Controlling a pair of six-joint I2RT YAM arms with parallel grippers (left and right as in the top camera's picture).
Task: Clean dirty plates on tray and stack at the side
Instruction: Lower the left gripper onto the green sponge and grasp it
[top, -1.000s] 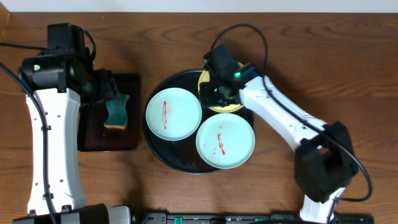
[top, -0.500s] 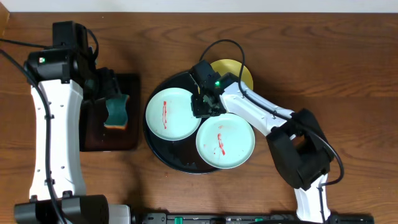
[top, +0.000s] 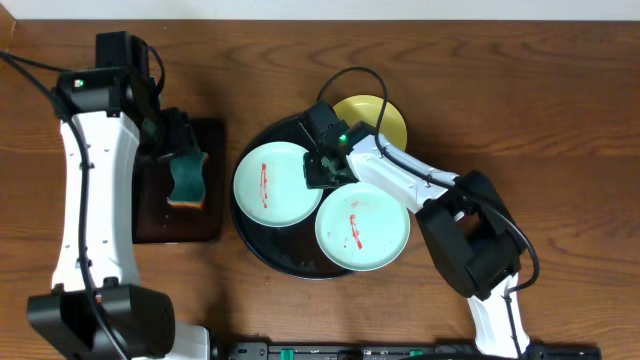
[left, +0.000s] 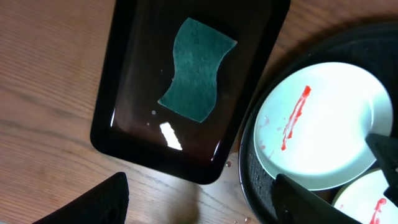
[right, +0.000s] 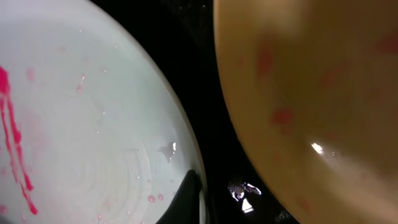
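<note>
The round black tray holds two pale blue-green plates with red smears: one on the left and one at the front right. The pale yellow plate lies over the tray's far right rim. My right gripper is at the left plate's right rim. In the right wrist view one finger lies just inside that rim, near the frame's middle; the other finger is hidden. The yellow plate shows red spots. My left gripper is open and empty above the rectangular tray.
A green sponge lies in the small rectangular black tray left of the round tray. The left wrist view shows the sponge, that tray and water drops. Bare wooden table lies to the right.
My right gripper left the yellow plate, which shifted toward the far right rim, and moved left to the left plate's rim. The left arm barely moved.
</note>
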